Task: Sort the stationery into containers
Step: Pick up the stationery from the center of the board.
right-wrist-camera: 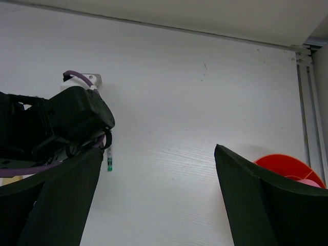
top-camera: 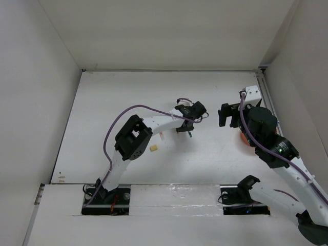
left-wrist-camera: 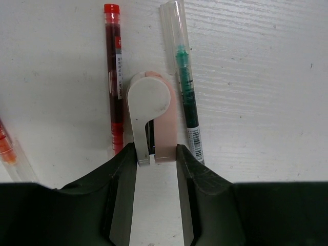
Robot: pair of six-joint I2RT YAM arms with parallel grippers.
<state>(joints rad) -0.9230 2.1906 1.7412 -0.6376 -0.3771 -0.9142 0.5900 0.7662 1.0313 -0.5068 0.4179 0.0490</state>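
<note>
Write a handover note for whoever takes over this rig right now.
Left gripper: jaws straddle the pink-and-white item lying on the table; a firm grip is not confirmed.
Right gripper: open, empty, near the orange tub.
Red pen and green pen lie on either side of that item; the tan eraser lies apart.
Done: a pink object sits in the tub.
Left: three pens, eraser, pink-and-white item.

One overhead, two wrist views.
Left wrist looks down close; right looks along the bench [right-wrist-camera: 179, 102]; both show the green pen [left-wrist-camera: 187, 102].
</note>
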